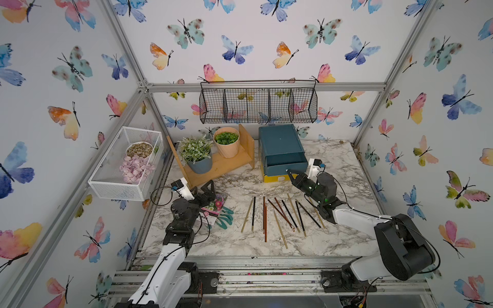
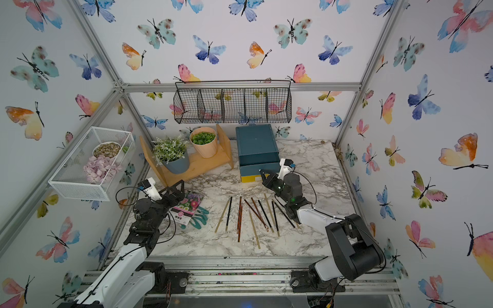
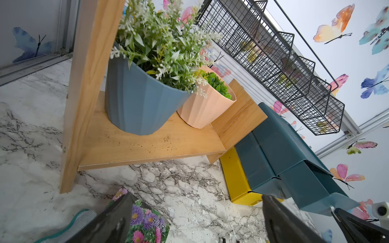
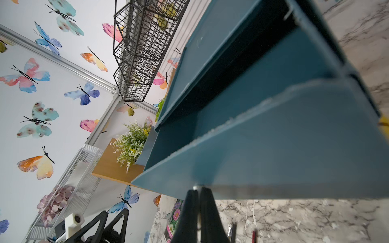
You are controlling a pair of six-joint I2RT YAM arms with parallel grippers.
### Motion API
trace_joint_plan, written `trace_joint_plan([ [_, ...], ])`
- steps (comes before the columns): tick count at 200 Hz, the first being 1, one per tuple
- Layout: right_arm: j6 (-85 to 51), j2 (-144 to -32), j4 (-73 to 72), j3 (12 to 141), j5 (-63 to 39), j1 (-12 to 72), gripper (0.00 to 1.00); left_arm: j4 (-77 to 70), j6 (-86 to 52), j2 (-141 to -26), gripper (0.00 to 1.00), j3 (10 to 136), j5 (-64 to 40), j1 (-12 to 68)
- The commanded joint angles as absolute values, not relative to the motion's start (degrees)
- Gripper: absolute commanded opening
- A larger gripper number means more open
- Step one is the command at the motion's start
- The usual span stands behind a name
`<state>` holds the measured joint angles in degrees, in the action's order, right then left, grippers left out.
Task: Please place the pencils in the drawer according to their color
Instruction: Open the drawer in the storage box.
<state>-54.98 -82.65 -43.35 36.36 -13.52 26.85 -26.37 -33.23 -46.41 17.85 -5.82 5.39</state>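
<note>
Pinching the pale tab (image 4: 196, 186) of a pulled-out teal drawer (image 4: 273, 143), the right gripper (image 4: 197, 190) is closed tight. Only the wrist views show this; the tab is too small in both top views. It is the chest's (image 1: 277, 138) top drawer. Pencils (image 1: 265, 221) lie fanned at lower centre, loose. Left gripper (image 1: 204, 188), centre left, gapes wide, empty.

Seed packet (image 3: 147, 223): white Chinese characters "花沃里" printed over the flower photograph, read in the left wrist view.
Label band (image 2: 179, 215) on the packet: characters present, too small to read.
</note>
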Motion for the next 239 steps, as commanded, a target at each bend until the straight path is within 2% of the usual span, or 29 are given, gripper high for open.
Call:
trace_joint_plan([
  [1,-53.90,-79.66,-40.73,34.86,-12.05,27.93,0.02,-25.54,-31.73,-46.45,0.99,19.16,-4.81,5.72],
  [66,-52.57,-72.00,-33.02,31.15,-11.45,29.00,0.02,-25.32,-31.55,-46.14,0.98,18.99,-4.49,5.71],
  [152,-53.26,-68.03,-27.76,28.61,-9.85,31.41,0.02,-24.53,-31.44,-46.58,0.98,19.16,-4.16,5.73],
  [207,-52.33,-68.42,-25.71,29.01,-9.58,31.73,0.20,-24.95,-31.37,-46.74,0.98,19.12,-3.75,5.73],
  [239,-49.93,-67.43,-21.92,30.49,-8.59,31.73,0.27,-24.72,-31.24,-47.06,0.98,19.25,-4.13,5.71],
])
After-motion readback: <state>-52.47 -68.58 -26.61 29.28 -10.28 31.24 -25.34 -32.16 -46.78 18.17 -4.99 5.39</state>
